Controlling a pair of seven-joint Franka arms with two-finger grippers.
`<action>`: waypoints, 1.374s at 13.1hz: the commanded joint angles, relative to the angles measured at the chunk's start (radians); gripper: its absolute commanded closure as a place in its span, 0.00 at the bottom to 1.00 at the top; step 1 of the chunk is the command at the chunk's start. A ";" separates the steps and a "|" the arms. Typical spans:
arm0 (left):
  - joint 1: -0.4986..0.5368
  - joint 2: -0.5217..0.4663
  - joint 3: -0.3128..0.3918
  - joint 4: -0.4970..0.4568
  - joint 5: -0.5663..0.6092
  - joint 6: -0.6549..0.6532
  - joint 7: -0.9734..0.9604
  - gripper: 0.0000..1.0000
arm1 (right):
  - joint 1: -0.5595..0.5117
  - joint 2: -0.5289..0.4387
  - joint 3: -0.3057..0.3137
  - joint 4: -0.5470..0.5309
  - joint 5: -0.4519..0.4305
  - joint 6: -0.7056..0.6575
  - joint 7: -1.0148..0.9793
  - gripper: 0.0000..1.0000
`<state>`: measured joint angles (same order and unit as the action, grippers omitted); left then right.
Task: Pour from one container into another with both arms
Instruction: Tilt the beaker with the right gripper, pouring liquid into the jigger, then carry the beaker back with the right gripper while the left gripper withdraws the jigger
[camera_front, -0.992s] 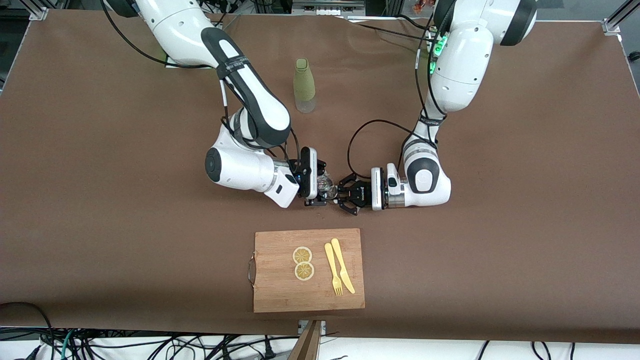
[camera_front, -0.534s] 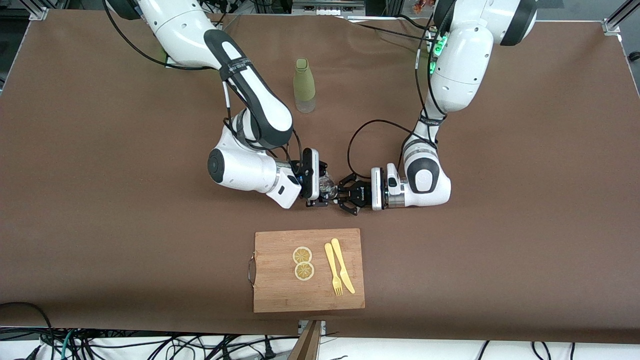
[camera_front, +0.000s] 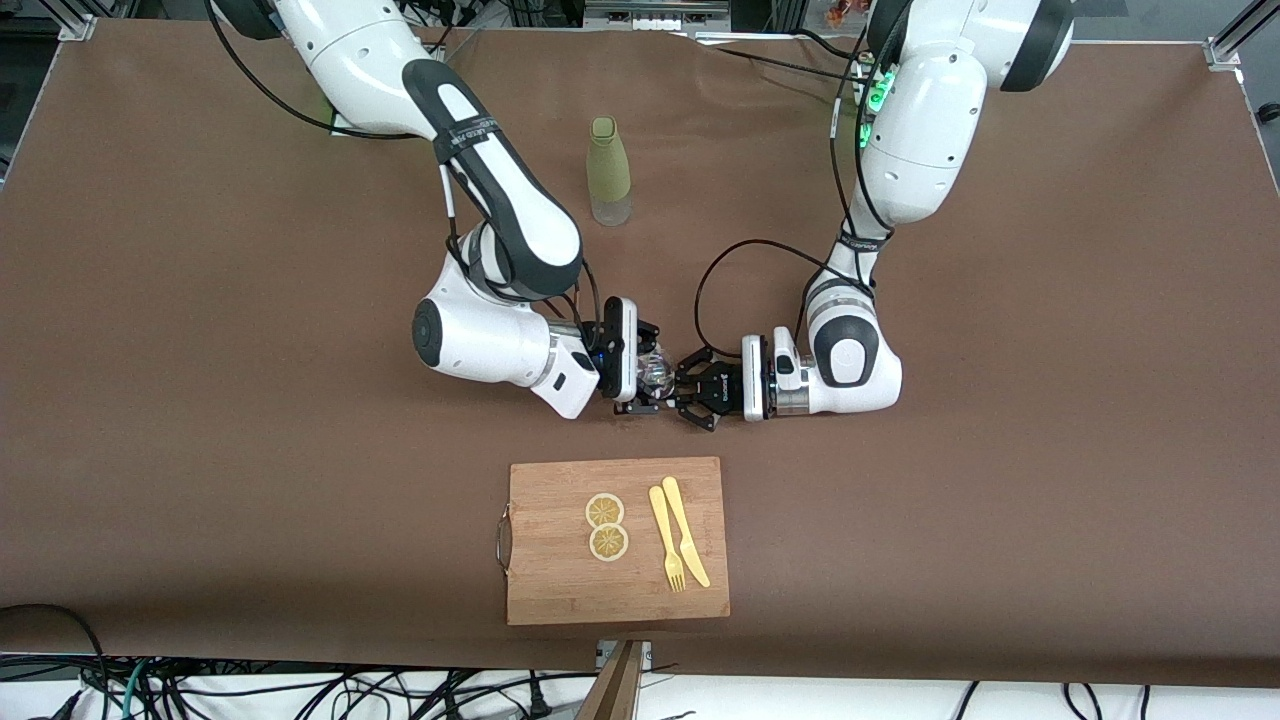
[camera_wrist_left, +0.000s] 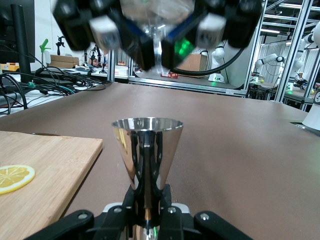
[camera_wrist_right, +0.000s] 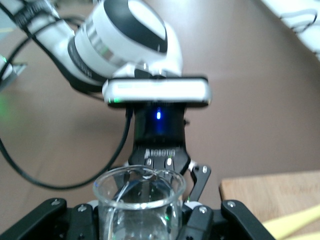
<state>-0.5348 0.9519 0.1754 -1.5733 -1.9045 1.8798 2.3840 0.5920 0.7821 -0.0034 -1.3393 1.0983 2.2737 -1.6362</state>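
Between my two wrists, the hands meet over the table, the right one higher and tilted down. My left gripper (camera_front: 688, 392) pinches a steel measuring cup (camera_wrist_left: 146, 150) upright by its waist. My right gripper (camera_front: 640, 385) clamps a clear glass beaker (camera_wrist_right: 139, 206), held just above that cup's mouth.

table (camera_front: 200, 400) brown, matte. both arms (camera_front: 500, 200) white w/ black bands; grippers black. jigger (camera_wrist_left: 146, 150) mirror silver. glass beaker (camera_wrist_right: 139, 200) clear. bottle (camera_front: 608, 170) olive green up top, clear base. cutting board (camera_front: 560, 580) light wood grain. lemon slices (camera_front: 606, 526) yellow. fork (camera_front: 665, 540) + knife (camera_front: 686, 530) pale yellow.
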 joint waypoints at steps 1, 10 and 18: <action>-0.001 0.008 0.003 0.019 -0.028 0.015 0.029 1.00 | -0.015 0.006 -0.001 0.002 0.112 -0.002 -0.112 1.00; 0.137 -0.001 0.006 -0.002 -0.001 -0.137 0.070 1.00 | -0.217 -0.078 -0.004 0.005 0.121 -0.317 -0.186 1.00; 0.473 -0.004 0.018 0.001 0.301 -0.379 0.081 1.00 | -0.521 -0.073 -0.007 -0.007 0.054 -0.710 -0.385 1.00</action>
<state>-0.1362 0.9532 0.1985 -1.5726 -1.6738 1.5586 2.4389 0.1287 0.7149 -0.0242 -1.3288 1.1830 1.6268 -1.9592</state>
